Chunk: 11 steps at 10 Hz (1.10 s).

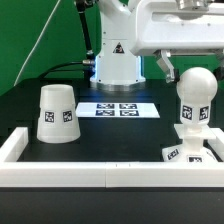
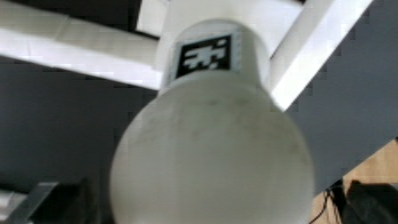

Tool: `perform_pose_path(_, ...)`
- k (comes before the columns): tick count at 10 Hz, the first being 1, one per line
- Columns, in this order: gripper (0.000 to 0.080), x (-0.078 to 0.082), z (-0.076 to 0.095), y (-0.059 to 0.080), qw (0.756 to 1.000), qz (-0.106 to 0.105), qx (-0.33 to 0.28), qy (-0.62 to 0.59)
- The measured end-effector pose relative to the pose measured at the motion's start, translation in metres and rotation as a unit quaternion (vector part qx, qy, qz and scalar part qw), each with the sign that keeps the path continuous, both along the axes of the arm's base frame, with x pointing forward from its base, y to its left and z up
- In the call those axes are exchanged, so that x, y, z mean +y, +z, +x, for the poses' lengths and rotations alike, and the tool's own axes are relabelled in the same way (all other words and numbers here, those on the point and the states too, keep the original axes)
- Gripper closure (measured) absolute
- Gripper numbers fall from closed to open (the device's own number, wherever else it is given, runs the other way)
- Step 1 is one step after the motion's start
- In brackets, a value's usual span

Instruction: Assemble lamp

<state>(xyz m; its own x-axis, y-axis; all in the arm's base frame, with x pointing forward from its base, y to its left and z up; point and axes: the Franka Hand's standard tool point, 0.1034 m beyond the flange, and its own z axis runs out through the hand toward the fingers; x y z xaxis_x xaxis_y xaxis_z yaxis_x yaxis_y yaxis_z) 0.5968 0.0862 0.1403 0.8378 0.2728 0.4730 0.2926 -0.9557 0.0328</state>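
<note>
From my station I read this as the bulb step. The bulb (image 1: 196, 95) stands upright on the base (image 1: 185, 153), which sits in the corner of the white rail (image 1: 60, 175) on the exterior view's right. Its stem seems to go down into the base, though the rail hides how deep it sits. The gripper (image 1: 166, 68) hangs with a finger on each side of the bulb's ball head. The wrist view is filled by the bulb with its tag facing the camera, and the jaws are open, not gripping it but standing apart from it. If the bulb is seated, the next move calls for lifting clear without tipping it and crossing to the shade (image 1: 56, 112). The shade stands well apart on the exterior view's left, narrow end up on the black table (image 1: 110, 135). It must then come down squarely over the ball head. I see nothing in or on the shade, and the marker board (image 1: 118, 109) lies between the two.
</note>
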Motion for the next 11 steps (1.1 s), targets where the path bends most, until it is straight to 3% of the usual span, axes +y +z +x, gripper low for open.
perform_pose_path(2, 0.0101, 0.0029, -0.0031, -0.0075, 0.998, 0.005, 0.060, 0.007)
perform_pose_path(6, 0.0101, 0.0090, -0.0036, -0.0090, 0.981, 0.011, 0.194, 0.025)
perform_pose_path(8, 0.0101, 0.0111, -0.0026, -0.0117, 0.973, 0.012, 0.227, 0.031)
perform_pose_path(11, 0.0101, 0.0072, 0.0015, -0.0146, 0.975, 0.012, 0.221, 0.033)
